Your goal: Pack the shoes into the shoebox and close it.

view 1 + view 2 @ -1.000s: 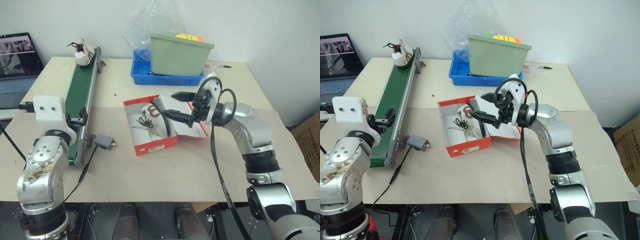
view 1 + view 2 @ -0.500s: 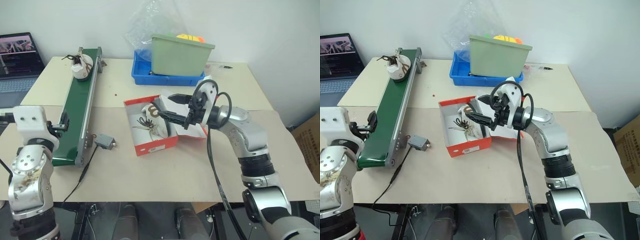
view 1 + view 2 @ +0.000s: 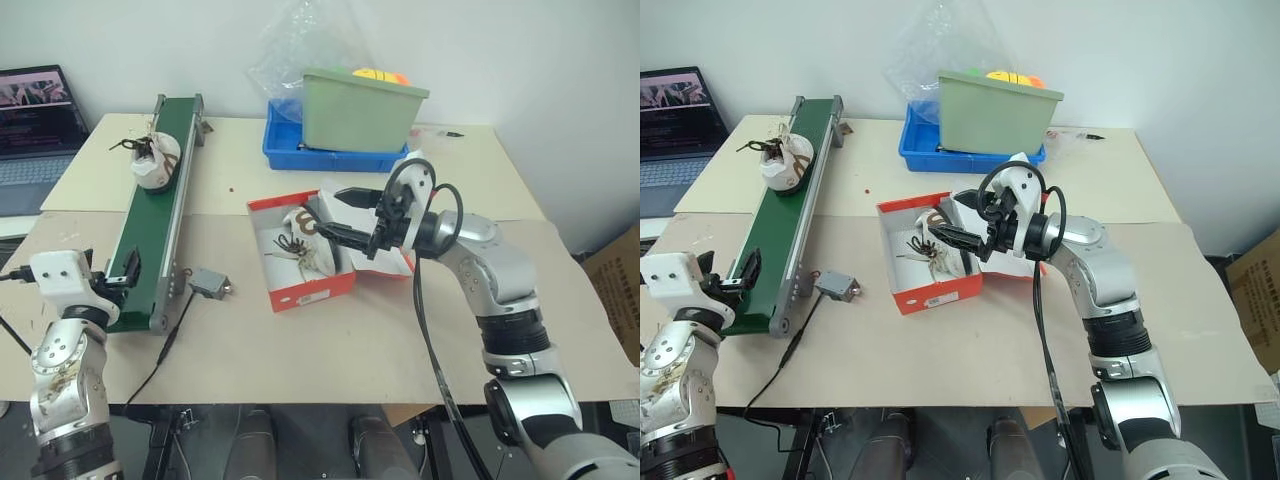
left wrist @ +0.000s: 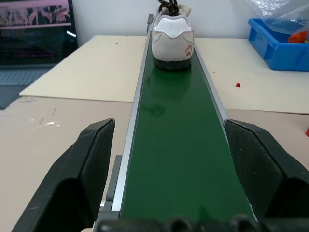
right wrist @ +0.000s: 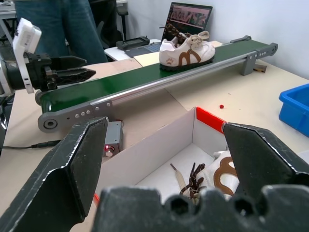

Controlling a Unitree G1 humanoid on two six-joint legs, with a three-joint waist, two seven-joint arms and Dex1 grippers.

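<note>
Shoes are split between two places: one sneaker (image 3: pixel 303 246) lies inside the shoebox (image 3: pixel 318 262) near the middle of the counter (image 3: pixel 330 330), its dark laces spilling across the white floor of the box; the other sneaker (image 3: pixel 153 160) rides on the green conveyor belt (image 3: pixel 160 205), towards the belt's 12 o'clock end. That belt runs along the counter at about 9 o'clock from the shoebox, well apart from it.

The red-orange shoebox stands open, with its lid (image 3: pixel 390 262) folded out flat towards 3 o'clock. The right gripper (image 3: pixel 345 215) hovers over the open box, its black fingers spread wide with nothing between them; in the right wrist view the boxed sneaker (image 5: pixel 219 169) sits between and beyond the fingers.

The left gripper (image 3: pixel 128 268) sits at the 6 o'clock end of the belt, fingers wide apart and empty, pointing along the belt; in the left wrist view the belt sneaker (image 4: pixel 172 41) shows heel-first, far up the green strip.

A small grey box (image 3: pixel 209 284) with a cable lies on the counter between the belt and the shoebox. At 12 o'clock from the shoebox a green bin (image 3: pixel 360 108) rests in a blue tray (image 3: pixel 285 140), with a clear plastic bag (image 3: pixel 295 45) behind. A laptop (image 3: pixel 35 110) stands at 10 o'clock, beyond the belt.
</note>
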